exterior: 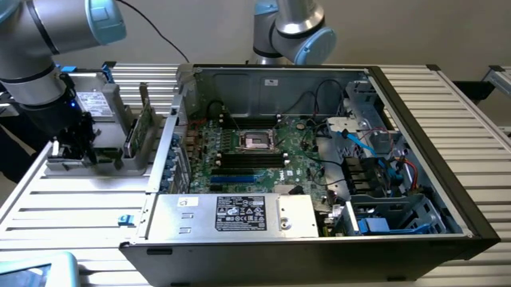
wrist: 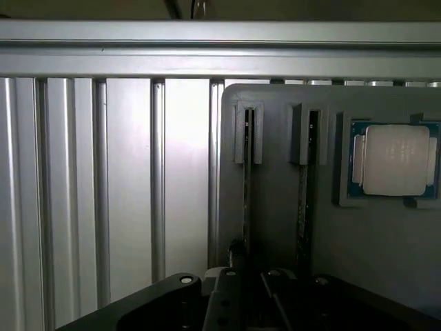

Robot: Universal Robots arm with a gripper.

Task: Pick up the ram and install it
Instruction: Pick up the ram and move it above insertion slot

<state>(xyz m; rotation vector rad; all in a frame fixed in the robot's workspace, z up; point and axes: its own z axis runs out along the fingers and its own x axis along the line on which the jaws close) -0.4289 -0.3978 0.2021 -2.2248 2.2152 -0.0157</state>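
Observation:
In the wrist view the ram (wrist: 247, 186) stands edge-on in a slot of a grey holder tray (wrist: 386, 262), showing as a thin dark strip. Its near end runs in between the fingers of my gripper (wrist: 241, 272), whose jaws stand close together on it. A second stick (wrist: 306, 183) of the same kind stands in the neighbouring slot. In the exterior view my gripper (exterior: 76, 154) reaches down into that tray (exterior: 104, 167) at the exterior view's left, beside the open computer case (exterior: 399, 197). The gripper hides the ram there. The black memory slots (exterior: 251, 159) lie on the motherboard.
A silver processor chip (wrist: 394, 160) sits in the tray beside the sticks. A grey drive (exterior: 100, 101) and an upright green card (exterior: 142, 125) stand in the tray. A second arm's base (exterior: 291, 30) rises behind the case. Cables and a power supply (exterior: 231, 215) crowd the case.

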